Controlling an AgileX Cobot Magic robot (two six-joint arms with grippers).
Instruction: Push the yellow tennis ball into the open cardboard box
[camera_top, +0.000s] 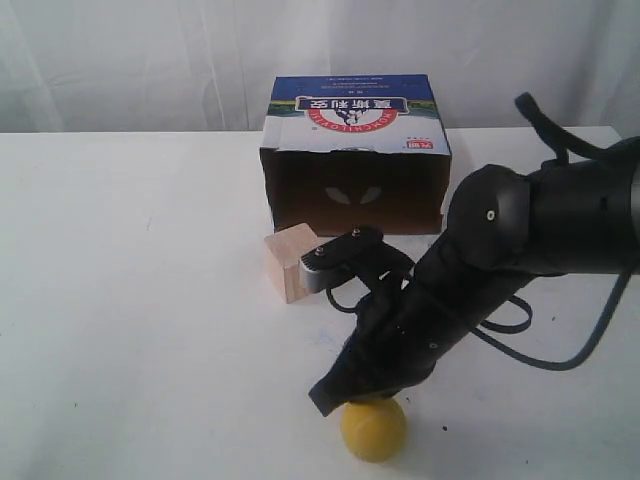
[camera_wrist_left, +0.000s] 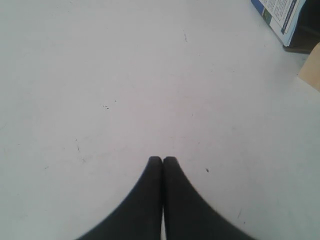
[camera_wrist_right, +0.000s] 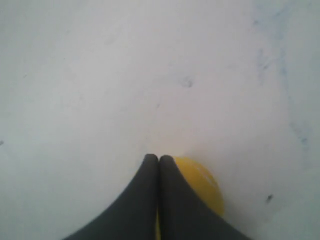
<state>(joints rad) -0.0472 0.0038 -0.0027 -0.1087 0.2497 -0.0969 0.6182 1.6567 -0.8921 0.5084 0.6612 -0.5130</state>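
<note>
The yellow tennis ball (camera_top: 374, 429) lies on the white table near the front edge. My right gripper (camera_top: 330, 395) is shut and empty, its tips just above the ball's top left. In the right wrist view the ball (camera_wrist_right: 207, 187) shows partly hidden beneath the shut right gripper (camera_wrist_right: 159, 159). The open cardboard box (camera_top: 355, 160) stands at the back centre, its dark opening facing the front, the blue-and-white printed panel on top. My left gripper (camera_wrist_left: 162, 160) is shut over bare table, and does not show in the exterior view. A corner of the box (camera_wrist_left: 282, 17) shows in the left wrist view.
A pale wooden cube (camera_top: 292, 262) sits in front of the box's left part, between ball and box; its edge (camera_wrist_left: 312, 72) shows in the left wrist view. The right arm (camera_top: 520, 240) reaches in from the right, black cables trailing. A white curtain hangs behind the table.
</note>
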